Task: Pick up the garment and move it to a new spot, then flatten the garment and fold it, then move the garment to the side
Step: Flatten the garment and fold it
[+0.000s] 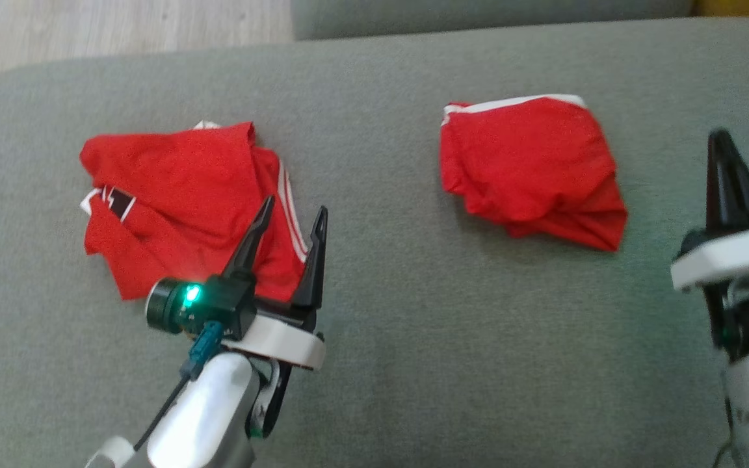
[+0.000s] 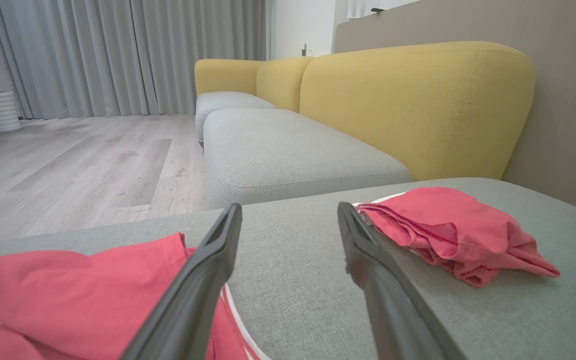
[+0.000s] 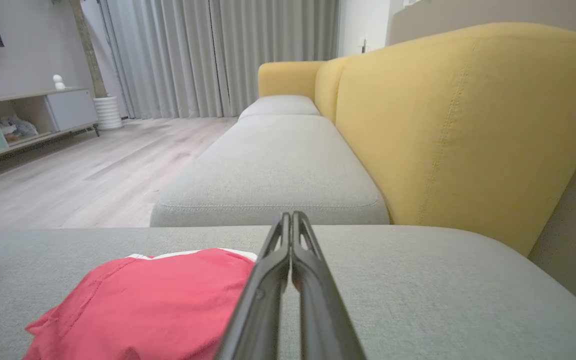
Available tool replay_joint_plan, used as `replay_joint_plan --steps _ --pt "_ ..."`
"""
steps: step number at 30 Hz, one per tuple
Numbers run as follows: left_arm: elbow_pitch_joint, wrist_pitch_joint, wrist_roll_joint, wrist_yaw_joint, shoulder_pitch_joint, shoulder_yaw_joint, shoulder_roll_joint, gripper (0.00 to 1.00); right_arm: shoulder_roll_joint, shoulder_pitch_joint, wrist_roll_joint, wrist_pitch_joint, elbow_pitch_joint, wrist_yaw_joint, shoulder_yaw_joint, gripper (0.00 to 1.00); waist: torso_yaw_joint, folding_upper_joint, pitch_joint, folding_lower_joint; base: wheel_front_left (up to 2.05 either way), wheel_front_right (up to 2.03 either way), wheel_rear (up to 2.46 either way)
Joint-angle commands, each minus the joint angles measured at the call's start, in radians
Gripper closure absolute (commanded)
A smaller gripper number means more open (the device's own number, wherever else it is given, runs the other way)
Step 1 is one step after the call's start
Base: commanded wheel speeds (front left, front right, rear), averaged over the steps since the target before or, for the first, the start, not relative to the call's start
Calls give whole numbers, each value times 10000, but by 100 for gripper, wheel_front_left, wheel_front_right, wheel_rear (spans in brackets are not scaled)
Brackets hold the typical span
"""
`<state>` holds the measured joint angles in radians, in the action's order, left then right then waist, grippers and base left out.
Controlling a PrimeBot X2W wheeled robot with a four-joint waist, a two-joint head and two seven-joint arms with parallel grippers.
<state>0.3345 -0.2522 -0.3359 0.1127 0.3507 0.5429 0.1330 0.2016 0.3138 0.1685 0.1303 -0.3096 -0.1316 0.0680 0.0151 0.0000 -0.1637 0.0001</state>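
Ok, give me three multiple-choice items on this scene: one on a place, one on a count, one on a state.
1. The left pincer hangs over: A) the crumpled garment's right edge; B) the folded garment; C) the grey cushion's right end.
2. Red garments on the grey cushion: A) one; B) two; C) three.
3. The right pincer is: A) open wide; B) shut on cloth; C) shut, empty.

Answers:
1 A: in the head view its fingertips stand above that garment's striped side.
2 B: the crumpled garment lies on the left and the folded garment on the right.
3 C: its fingers meet with nothing between them, and the folded garment lies beside them.
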Motion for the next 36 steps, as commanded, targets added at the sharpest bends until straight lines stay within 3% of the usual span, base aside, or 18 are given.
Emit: replay_joint_plan --steps 1,11,19,27,36 --pt "-344 -95 92 -65 551 -414 25 0 192 703 -80 -155 180 9 -279 100 302 0 -371 -1 0 0 0" --pt "-326 -95 239 -222 955 -394 -131 0 303 2655 -507 -808 -2641 9 -647 100 1162 0 -1242 -1 0 0 0" --pt "-203 -95 333 -324 1040 -444 -241 0 55 3123 -685 -981 -5352 9 -1193 100 1394 0 -1163 -1 0 0 0" --pt "-111 -95 389 -329 831 -504 -299 0 -501 3526 -492 603 -5437 9 -1799 100 1302 0 -645 -1 0 0 0" --pt "-126 -95 451 -348 752 -539 -334 0 -1258 3330 -312 384 -6349 9 -3135 100 1186 0 -522 -1 0 0 0"
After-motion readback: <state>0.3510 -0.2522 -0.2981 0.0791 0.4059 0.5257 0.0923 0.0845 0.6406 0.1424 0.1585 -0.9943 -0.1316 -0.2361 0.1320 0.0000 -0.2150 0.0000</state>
